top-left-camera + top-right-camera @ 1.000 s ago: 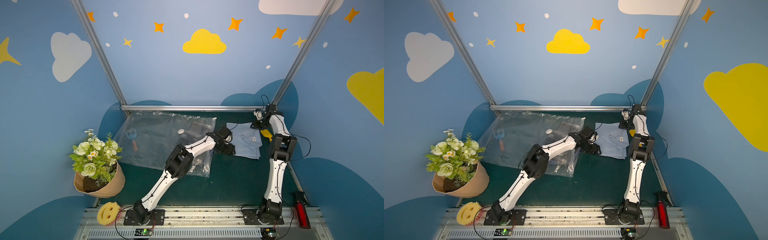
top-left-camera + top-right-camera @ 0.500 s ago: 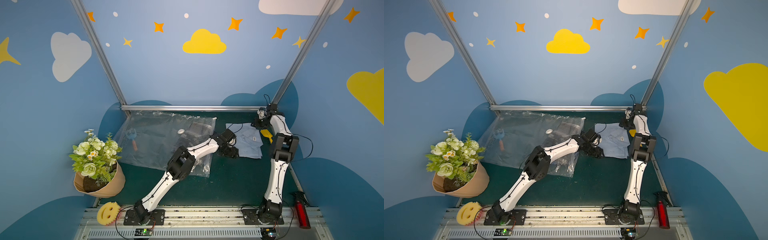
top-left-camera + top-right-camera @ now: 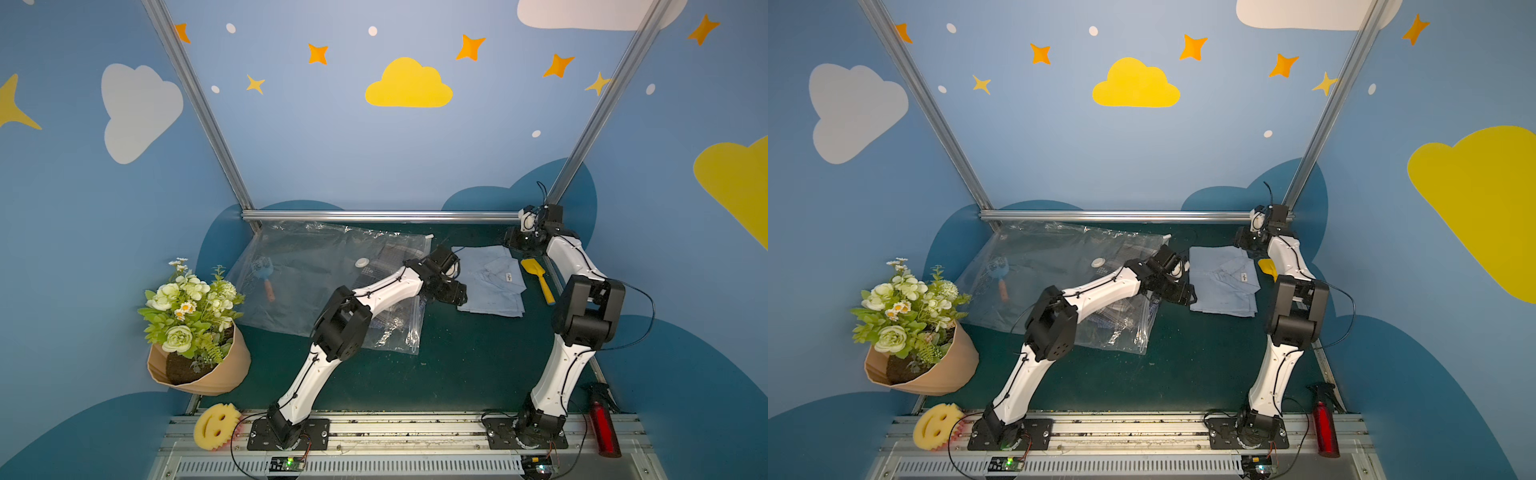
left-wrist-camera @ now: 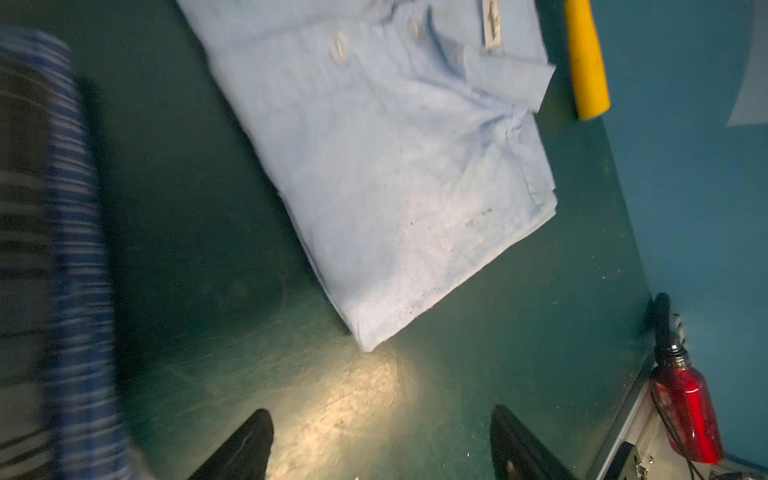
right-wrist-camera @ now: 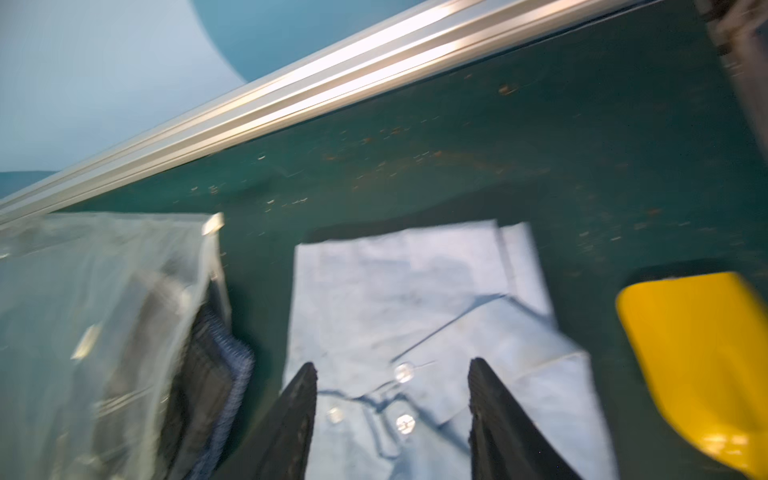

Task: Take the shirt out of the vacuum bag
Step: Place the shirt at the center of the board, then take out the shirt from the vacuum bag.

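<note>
Flower pot [image 3: 199, 365] and sponge [image 3: 216, 426] are sitting at the far left, same as before. Bag [image 3: 307, 249] is lying flat on the back left of the mat [image 3: 457, 365], unmoved since a second ago. Its valve [image 3: 362, 262] is facing up and its clip [image 3: 429, 236] is sitting at the back right corner. A trowel [image 3: 262, 268] and a plaid cloth [image 3: 399, 255] are showing through the bag, with the cloth reaching its mouth. Left gripper [image 3: 455, 293] is hovering just past that mouth, at the shirt's near left corner, roughly where it was. Its jaws are standing wide, a bit wider than a second ago, and the fingers [image 4: 245, 453] are framing only bare mat. Shirt [image 3: 490, 282] is already out of the bag, lying folded on the mat between the bag and the yellow scoop [image 3: 538, 278], near the first and just beside the second, same spot as earlier. Right gripper [image 3: 515, 241] is hanging over the shirt's back right corner, pulling back toward the corner post [image 3: 582, 137] compared with a second ago. Its jaws are now wider apart, the fingers [image 5: 295, 415] are straddling the collar buttons, and they are gripping nothing. That wrist view is blurring. Bottle [image 3: 602, 424] is standing at the far right by the front rail, unchanged.
</note>
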Robot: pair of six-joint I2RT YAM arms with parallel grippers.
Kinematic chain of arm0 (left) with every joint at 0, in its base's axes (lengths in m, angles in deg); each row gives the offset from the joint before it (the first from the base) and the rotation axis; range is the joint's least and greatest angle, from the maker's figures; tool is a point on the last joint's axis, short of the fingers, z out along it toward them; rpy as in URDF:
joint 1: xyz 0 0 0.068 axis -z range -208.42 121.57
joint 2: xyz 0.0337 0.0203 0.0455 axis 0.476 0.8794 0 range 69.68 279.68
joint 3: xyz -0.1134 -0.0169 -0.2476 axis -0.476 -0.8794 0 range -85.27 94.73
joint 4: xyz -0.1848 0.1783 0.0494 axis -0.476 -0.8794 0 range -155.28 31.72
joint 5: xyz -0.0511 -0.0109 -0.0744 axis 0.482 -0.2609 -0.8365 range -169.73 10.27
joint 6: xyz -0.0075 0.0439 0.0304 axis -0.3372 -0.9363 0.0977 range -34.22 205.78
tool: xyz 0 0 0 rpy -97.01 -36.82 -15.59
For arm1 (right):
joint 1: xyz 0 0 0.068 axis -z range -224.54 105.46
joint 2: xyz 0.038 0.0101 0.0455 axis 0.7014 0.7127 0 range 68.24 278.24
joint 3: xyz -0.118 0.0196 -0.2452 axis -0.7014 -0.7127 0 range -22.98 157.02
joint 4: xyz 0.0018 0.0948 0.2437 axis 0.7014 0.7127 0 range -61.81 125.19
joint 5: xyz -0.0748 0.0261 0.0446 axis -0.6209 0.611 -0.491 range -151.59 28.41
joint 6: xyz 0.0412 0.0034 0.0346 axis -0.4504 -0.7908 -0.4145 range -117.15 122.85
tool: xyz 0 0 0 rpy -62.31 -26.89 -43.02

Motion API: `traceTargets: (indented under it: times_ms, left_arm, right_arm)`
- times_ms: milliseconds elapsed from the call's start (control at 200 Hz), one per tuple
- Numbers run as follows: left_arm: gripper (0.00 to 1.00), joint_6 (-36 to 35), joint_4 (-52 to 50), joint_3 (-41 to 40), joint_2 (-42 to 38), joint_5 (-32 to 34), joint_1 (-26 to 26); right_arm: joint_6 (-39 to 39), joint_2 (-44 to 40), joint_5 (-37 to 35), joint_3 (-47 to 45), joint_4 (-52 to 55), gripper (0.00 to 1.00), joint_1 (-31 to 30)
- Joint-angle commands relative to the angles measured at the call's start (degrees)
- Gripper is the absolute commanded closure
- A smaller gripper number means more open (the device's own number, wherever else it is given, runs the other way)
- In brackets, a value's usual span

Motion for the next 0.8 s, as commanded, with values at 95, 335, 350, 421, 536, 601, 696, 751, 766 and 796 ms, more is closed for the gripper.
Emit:
traceTargets:
  times_ms: [95, 335, 350, 421, 536, 601, 696, 751, 766, 796]
  left_arm:
    - [0.19, -1.77, 2.61, -8.24, -9.67, 5.81, -3.62]
    - [0.18, -8.79, -4.09, -10.66, -9.61, 24.25, -1.30]
    - [0.18, -8.86, -4.24, -10.86, -9.56, 24.56, -1.29]
    - [0.17, -9.46, -4.83, -11.90, -9.38, 26.69, -0.87]
    - [0.17, -10.79, -6.04, -12.17, -8.46, 30.57, 0.40]
    - [0.17, -11.50, -6.95, -12.00, -7.88, 33.06, 1.02]
    - [0.18, -11.96, -7.29, -11.98, -7.27, 35.16, 1.31]
    - [0.19, -12.00, -7.33, -11.93, -6.68, 35.83, 1.30]
    - [0.20, -12.00, -7.30, -11.89, -6.44, 35.90, 1.34]
    - [0.21, -11.95, -7.50, -11.80, -6.00, 36.01, 1.28]
  right_arm:
    - [-10.23, -6.69, 9.90, -12.90, -11.85, 0.44, -4.85]
    - [-23.93, -9.74, 19.41, -26.09, -27.17, 0.47, -9.50]
    - [-24.32, -9.79, 19.60, -26.63, -27.62, 0.48, -9.86]
    - [-24.58, -9.84, 19.32, -27.89, -27.75, 0.48, -11.33]
    - [-26.03, -9.03, 19.90, -29.58, -29.56, 0.49, -12.93]
    - [-27.07, -8.37, 20.49, -30.36, -31.04, 0.49, -13.38]
    - [-28.89, -7.48, 21.11, -31.64, -33.68, 0.49, -13.61]
    - [-29.91, -6.75, 21.55, -32.01, -35.27, 0.49, -13.65]
    - [-30.12, -6.56, 21.68, -32.05, -35.62, 0.49, -13.64]
    - [-30.56, -6.15, 22.11, -32.03, -36.16, 0.50, -13.77]
